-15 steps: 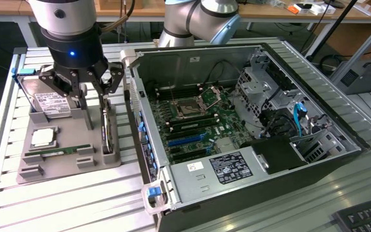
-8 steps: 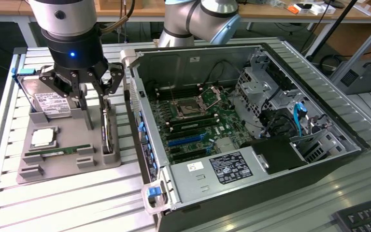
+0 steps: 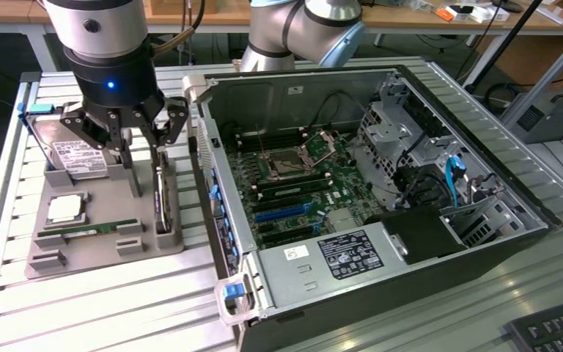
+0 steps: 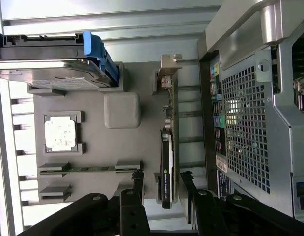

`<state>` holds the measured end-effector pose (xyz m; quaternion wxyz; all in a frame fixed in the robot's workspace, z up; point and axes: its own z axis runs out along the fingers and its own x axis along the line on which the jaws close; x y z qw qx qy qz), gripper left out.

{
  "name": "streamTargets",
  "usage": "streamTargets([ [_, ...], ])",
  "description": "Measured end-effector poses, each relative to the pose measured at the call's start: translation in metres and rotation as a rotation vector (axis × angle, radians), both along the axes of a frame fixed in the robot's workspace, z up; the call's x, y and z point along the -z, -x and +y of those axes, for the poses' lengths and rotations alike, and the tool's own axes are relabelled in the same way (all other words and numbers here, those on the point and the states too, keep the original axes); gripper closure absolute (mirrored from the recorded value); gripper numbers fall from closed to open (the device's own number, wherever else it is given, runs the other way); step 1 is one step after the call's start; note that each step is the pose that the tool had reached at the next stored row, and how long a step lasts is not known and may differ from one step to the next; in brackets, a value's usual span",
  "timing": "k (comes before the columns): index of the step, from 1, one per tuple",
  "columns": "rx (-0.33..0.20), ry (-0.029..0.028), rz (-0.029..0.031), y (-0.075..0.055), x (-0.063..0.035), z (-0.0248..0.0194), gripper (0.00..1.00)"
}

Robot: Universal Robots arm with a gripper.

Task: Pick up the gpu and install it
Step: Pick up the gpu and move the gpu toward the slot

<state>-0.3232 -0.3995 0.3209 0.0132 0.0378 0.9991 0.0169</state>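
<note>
Gripper (image 3: pixel 143 150), jaws part open and empty, sits astride the gpu (image 4: pixel 166 167) standing on edge just beside the computer case (image 3: pixel 380 198); closing off-centre could tilt the thin card or wedge it toward the case.

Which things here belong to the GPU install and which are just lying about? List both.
Job: gpu, on edge in the holder; gripper, fingers open, flanking it; computer case.
Lying about: hard drive, processor, memory stick, keyboard.
</note>
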Motion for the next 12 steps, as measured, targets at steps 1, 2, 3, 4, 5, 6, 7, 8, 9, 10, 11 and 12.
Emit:
streamTargets([
  [1,0.0,0.0,0.0,0.0,0.0002,0.0,0.58],
  [2,0.0,0.0001,0.0,0.0,0.0005,0.0,0.58],
  [3,0.0,0.0001,0.0,0.0,0.0008,0.0,0.58],
  [4,0.0,0.0002,0.0,0.0,0.0011,0.0,0.58],
  [5,0.0,0.0003,0.0,0.0,0.0014,0.0,0.58],
  [6,0.0,0.0003,0.0,0.0,0.0017,0.0,0.58],
  [7,0.0,0.0003,0.0,0.0,0.0019,0.0,0.58],
  [8,0.0,0.0004,0.0,0.0,0.0022,0.0,0.58],
  [9,0.0,0.0004,0.0,0.0,0.0024,0.0,0.58],
  [10,0.0,0.0004,0.0,0.0,0.0027,0.0,0.58],
  [11,0.0,0.0005,0.0,0.0,0.003,0.0,0.58],
  [12,0.0,0.0006,0.0,0.0,0.0032,0.0,0.58],
])
